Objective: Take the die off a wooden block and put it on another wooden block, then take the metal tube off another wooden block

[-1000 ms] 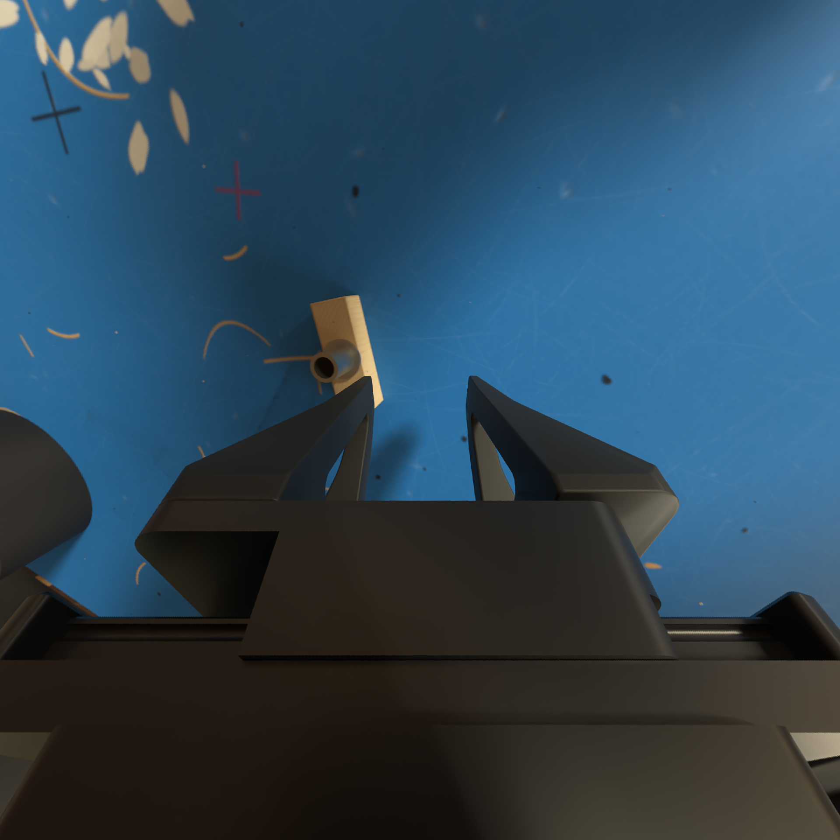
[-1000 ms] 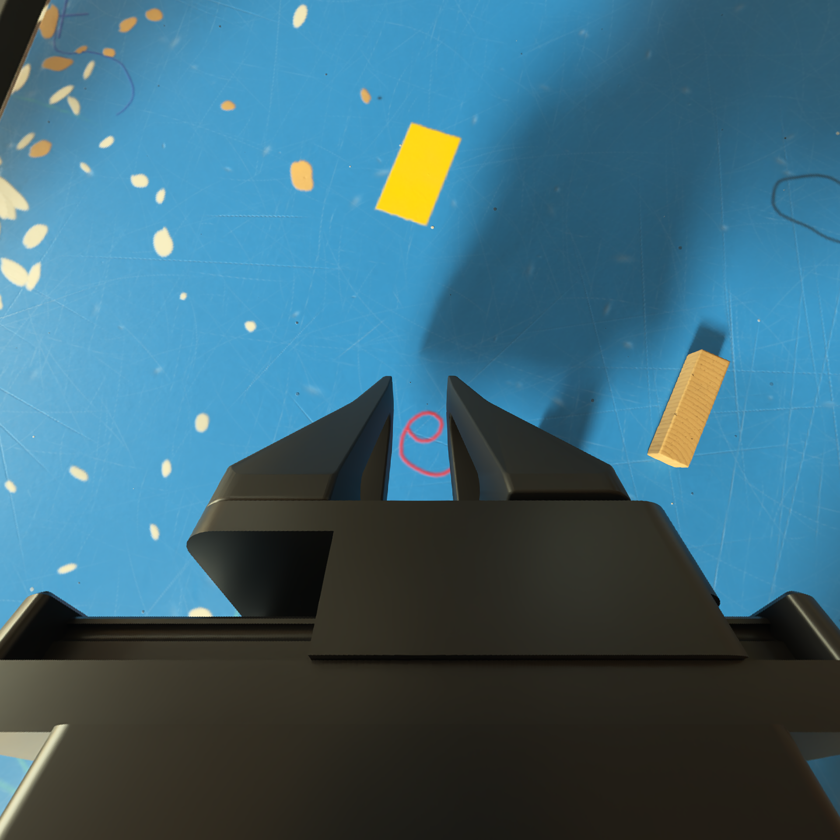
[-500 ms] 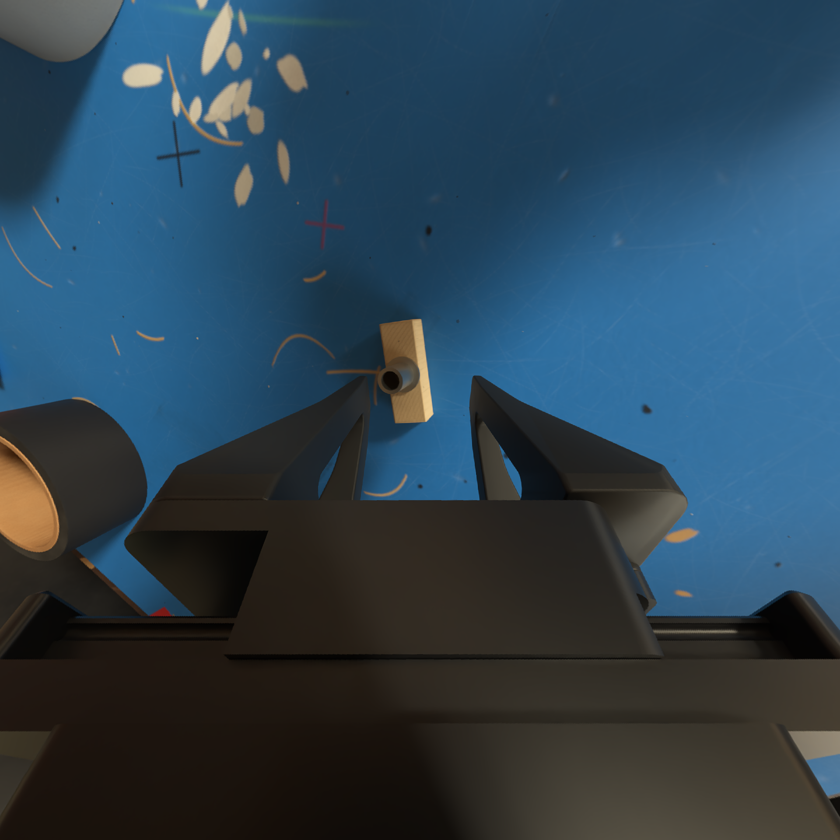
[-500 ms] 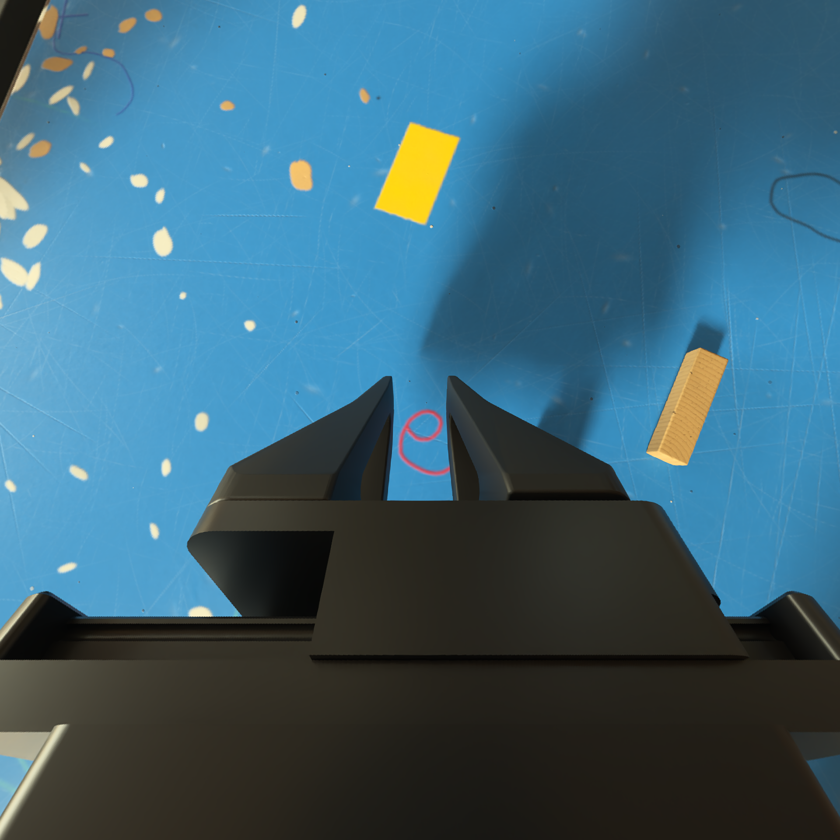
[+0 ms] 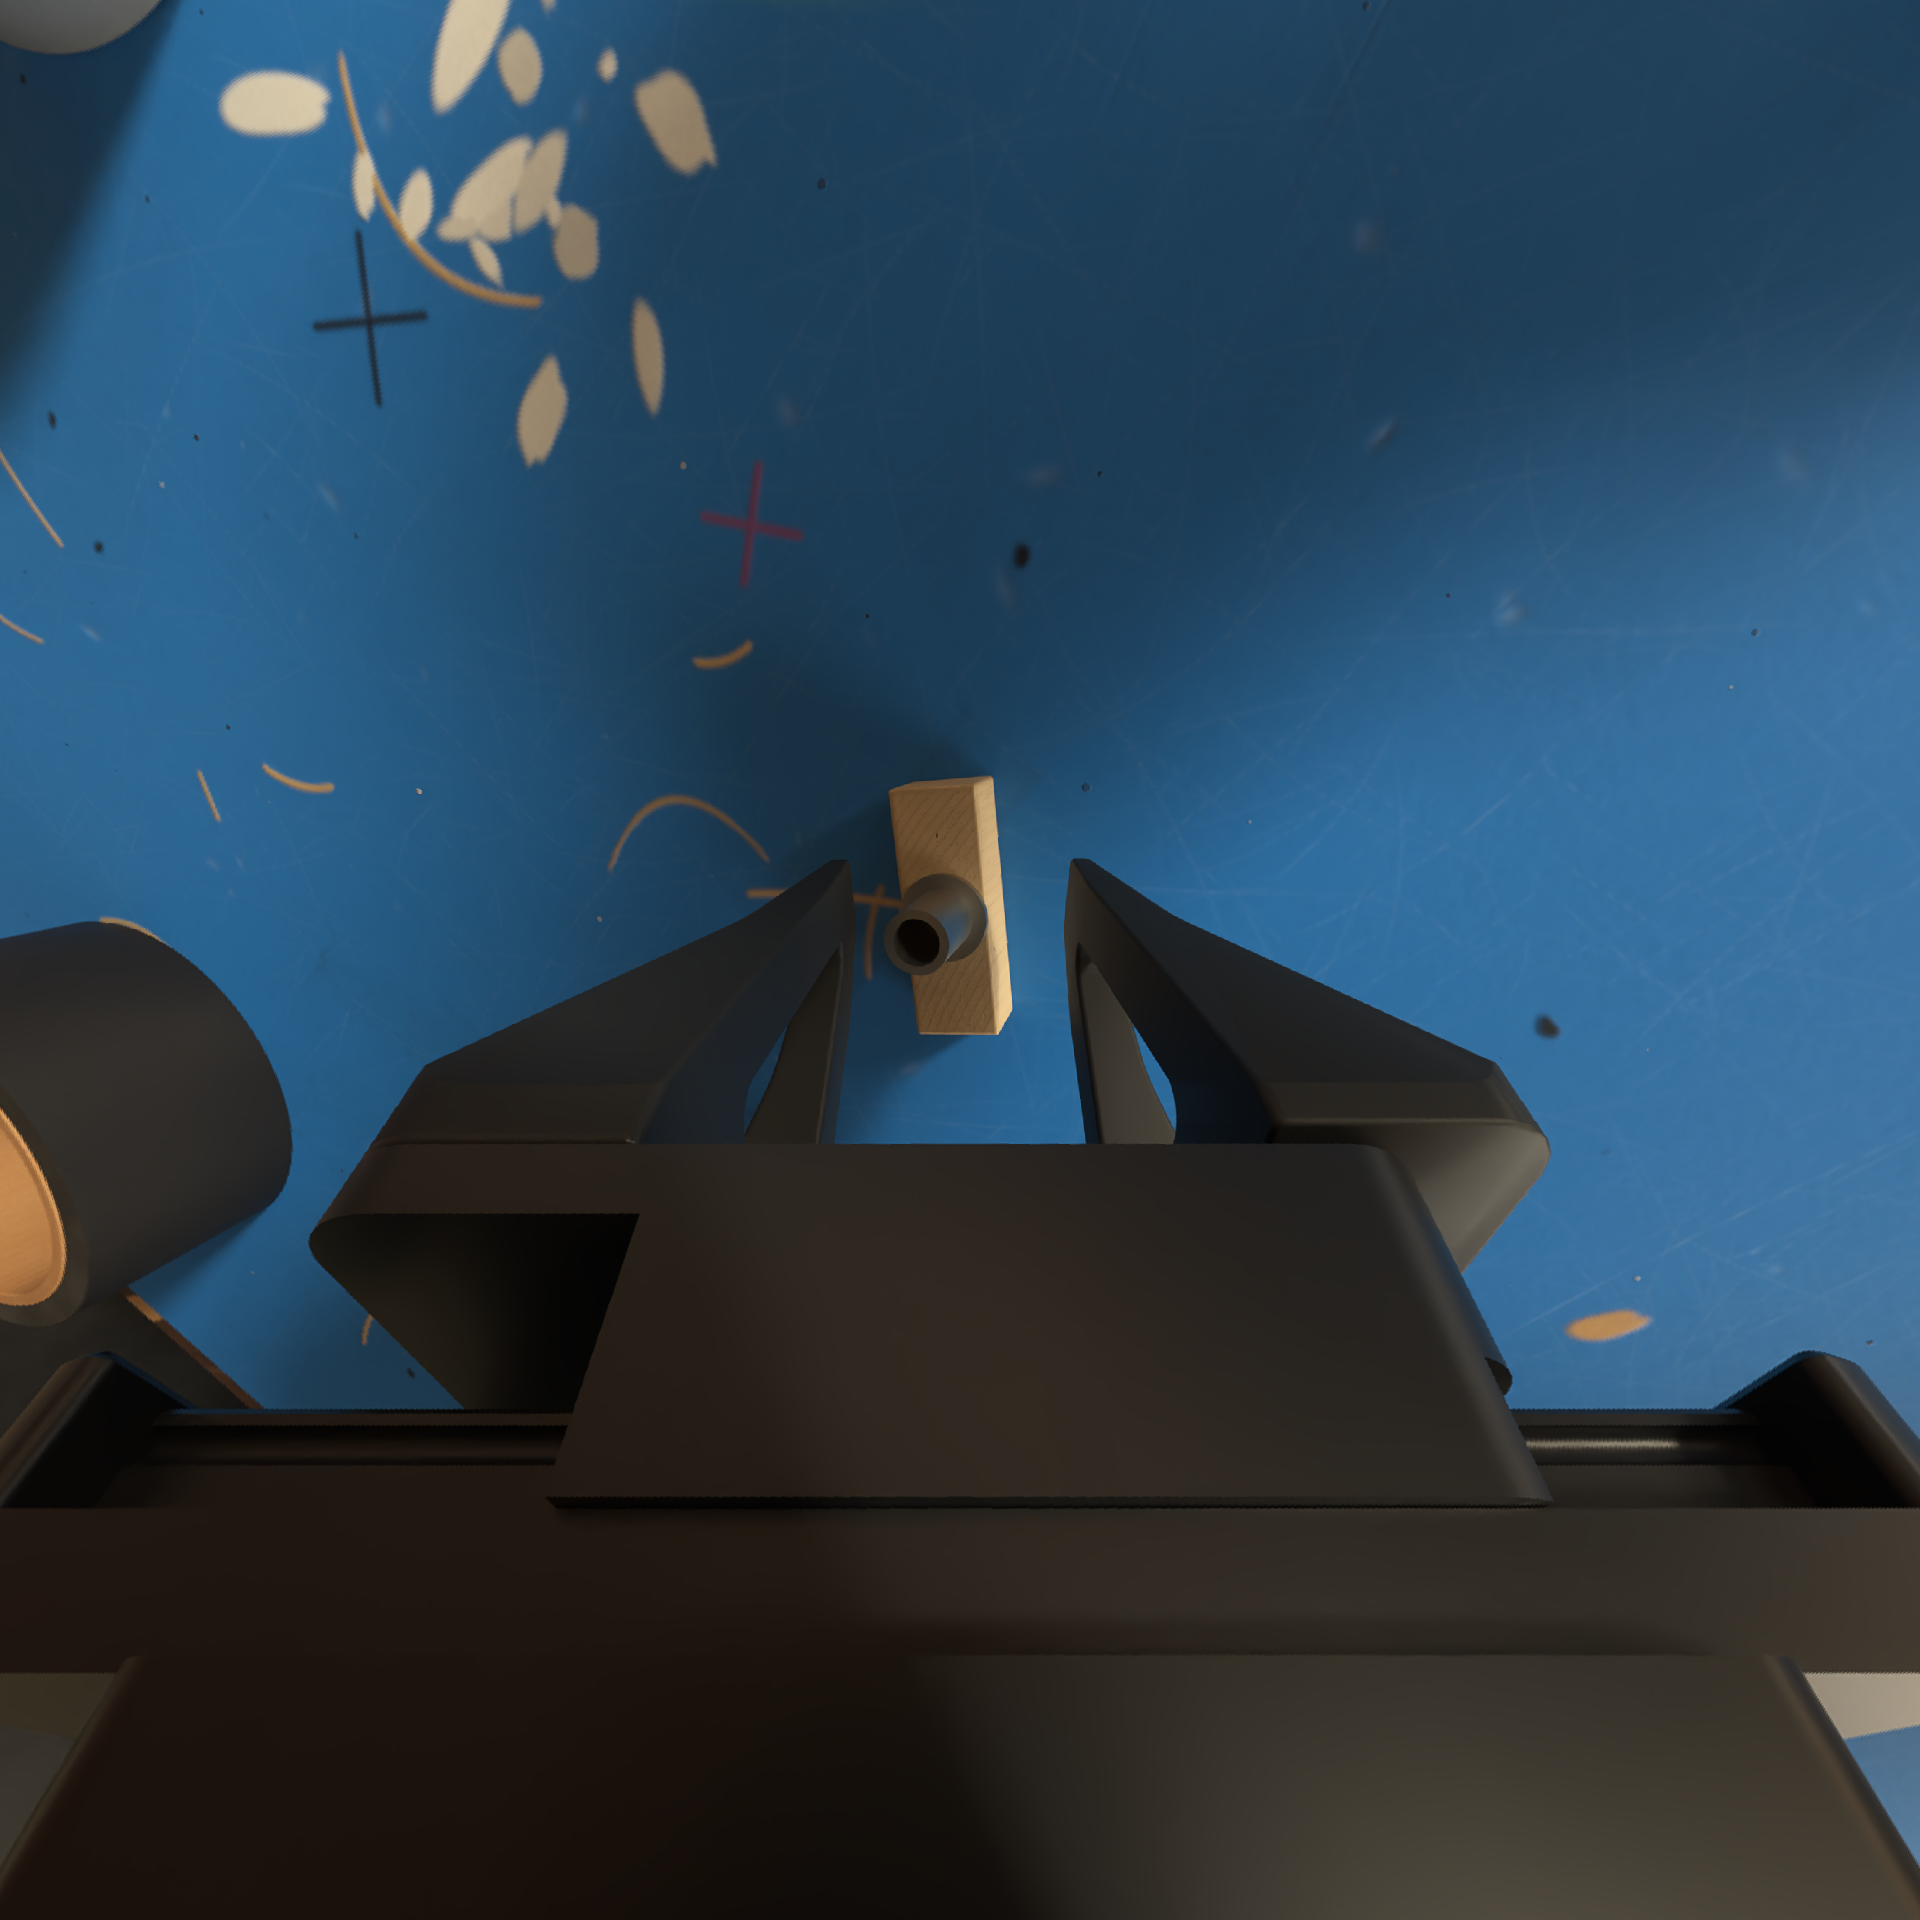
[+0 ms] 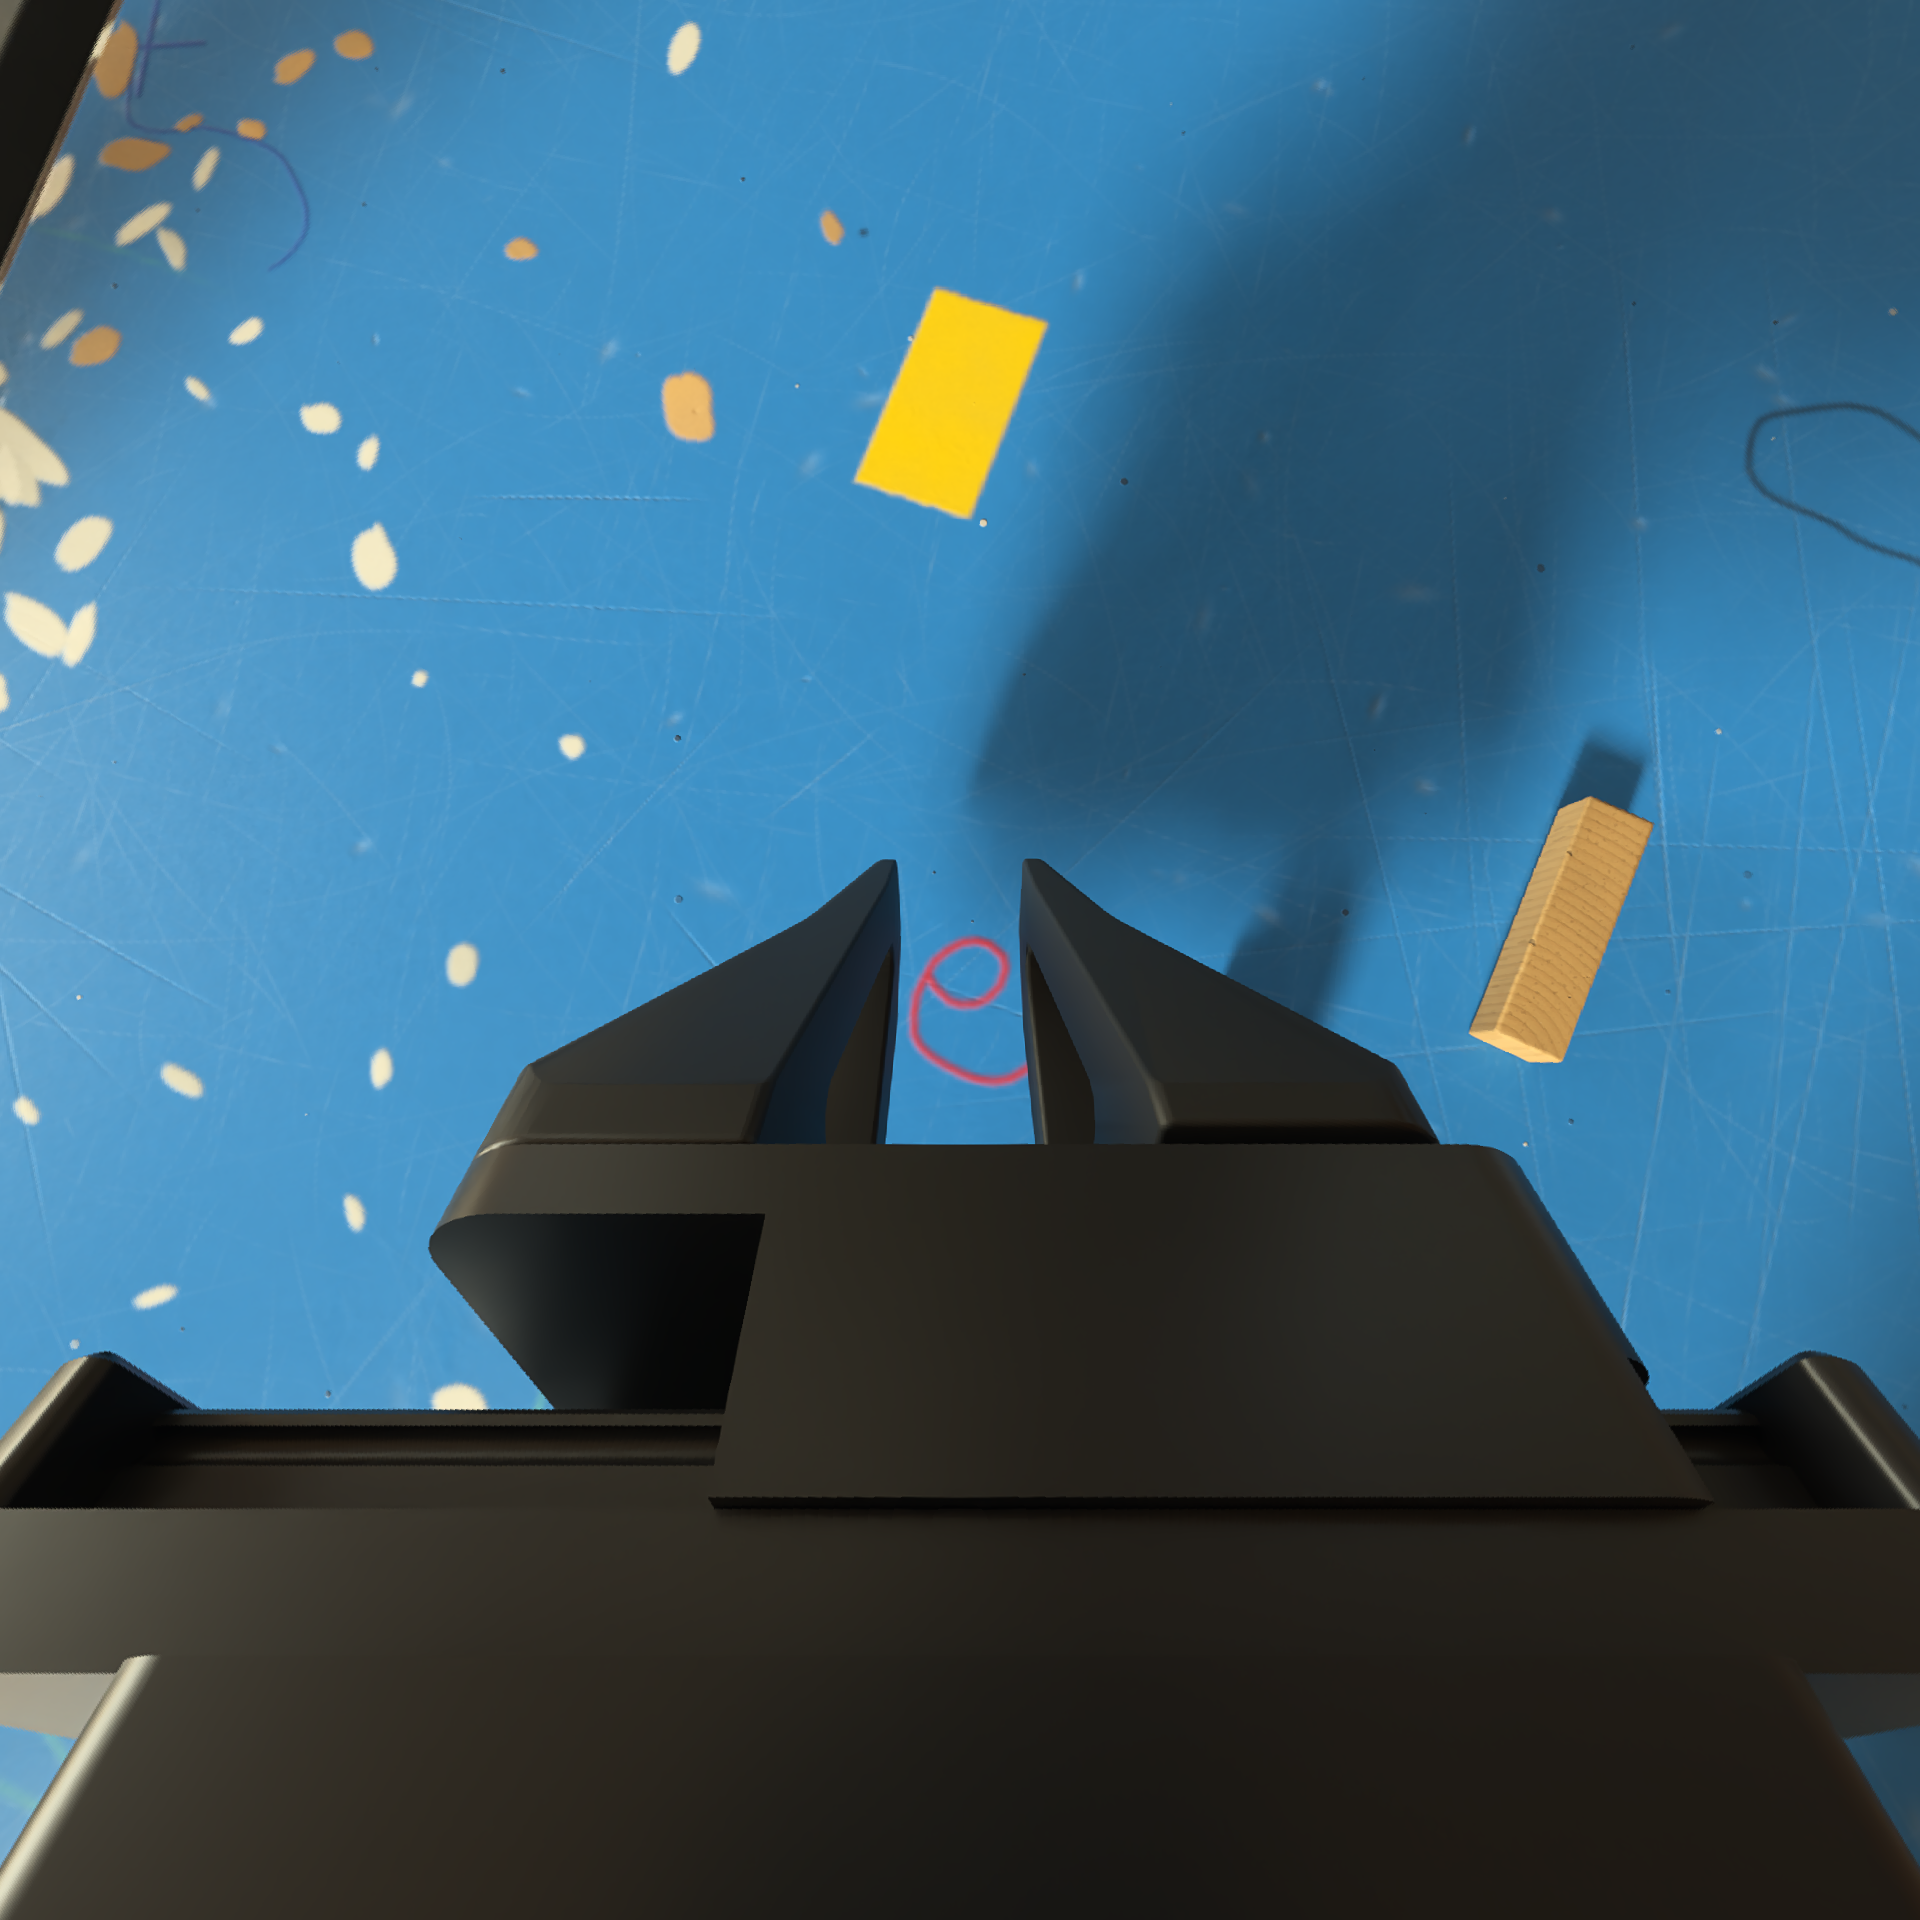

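Only my left wrist camera shows the metal tube (image 5: 933, 927), a short grey cylinder standing on end on a pale wooden block (image 5: 950, 904), both framed between the spread fingers of my left gripper (image 5: 961, 883), which holds nothing. My right camera shows a second, bare wooden block (image 6: 1561, 943) lying off to the right, a flat yellow rectangle (image 6: 951, 402) on the scratched blue table (image 6: 520, 810), and my right gripper (image 6: 960, 883) empty with a narrow gap. A black roll (image 5: 125, 1122) with a tan core is cut off at the left camera's left edge; the die appears in neither view.
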